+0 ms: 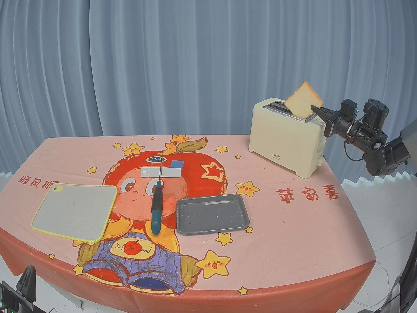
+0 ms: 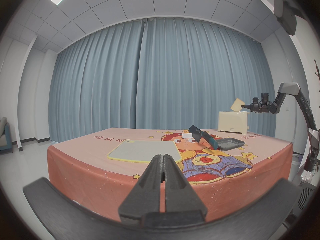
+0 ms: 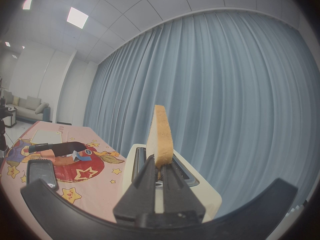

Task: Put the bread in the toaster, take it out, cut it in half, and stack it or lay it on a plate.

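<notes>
A slice of bread (image 1: 303,100) stands tilted on one corner, its lower part in the near slot of the cream toaster (image 1: 286,135) at the table's far right. My right gripper (image 1: 315,109) is shut on the bread's lower right corner; the right wrist view shows the bread (image 3: 160,137) edge-on between the fingers (image 3: 144,180) above the toaster (image 3: 200,187). A teal-handled knife (image 1: 156,201) stands on its holder at the table's middle. A grey tray (image 1: 212,214) lies to its right, a cutting board (image 1: 74,211) to its left. My left gripper (image 2: 163,159) is shut and empty, low before the table's front edge.
A small white and blue holder (image 1: 161,171) sits under the knife's blade. Blue curtains hang close behind the table and toaster. The table's front edge (image 1: 260,290) curves round at the front right.
</notes>
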Available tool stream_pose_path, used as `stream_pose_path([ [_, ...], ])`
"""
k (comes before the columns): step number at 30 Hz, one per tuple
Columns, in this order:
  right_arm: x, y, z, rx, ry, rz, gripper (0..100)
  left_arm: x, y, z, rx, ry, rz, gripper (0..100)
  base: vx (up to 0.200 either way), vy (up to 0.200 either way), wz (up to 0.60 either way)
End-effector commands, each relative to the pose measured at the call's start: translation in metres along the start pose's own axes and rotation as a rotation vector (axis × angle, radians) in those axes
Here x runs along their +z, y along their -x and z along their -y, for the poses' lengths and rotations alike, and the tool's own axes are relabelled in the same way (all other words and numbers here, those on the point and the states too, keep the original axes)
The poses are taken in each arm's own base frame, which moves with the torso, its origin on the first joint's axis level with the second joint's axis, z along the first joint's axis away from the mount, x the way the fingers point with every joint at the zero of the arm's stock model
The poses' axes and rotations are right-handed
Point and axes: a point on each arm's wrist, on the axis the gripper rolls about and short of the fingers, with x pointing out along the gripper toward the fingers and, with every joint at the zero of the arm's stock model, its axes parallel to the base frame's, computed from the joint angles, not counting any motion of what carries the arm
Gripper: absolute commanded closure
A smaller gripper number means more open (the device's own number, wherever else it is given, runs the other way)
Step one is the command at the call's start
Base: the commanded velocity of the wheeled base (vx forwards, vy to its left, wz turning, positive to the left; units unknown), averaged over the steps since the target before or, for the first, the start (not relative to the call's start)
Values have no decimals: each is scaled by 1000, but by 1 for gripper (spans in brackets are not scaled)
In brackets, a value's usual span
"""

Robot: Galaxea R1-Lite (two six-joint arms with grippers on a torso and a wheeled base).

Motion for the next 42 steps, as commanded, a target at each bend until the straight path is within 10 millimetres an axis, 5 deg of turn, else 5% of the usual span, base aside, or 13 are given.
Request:
stream_pose_path([
  [1,7,-3,-2,9,22,5,100,-5,-1,0,1,0,-17,100,0,0,0],
  [42,21,-22,-5,57,70,-196,100,-5,-1,0,1,0,-17,100,0,0,0],
])
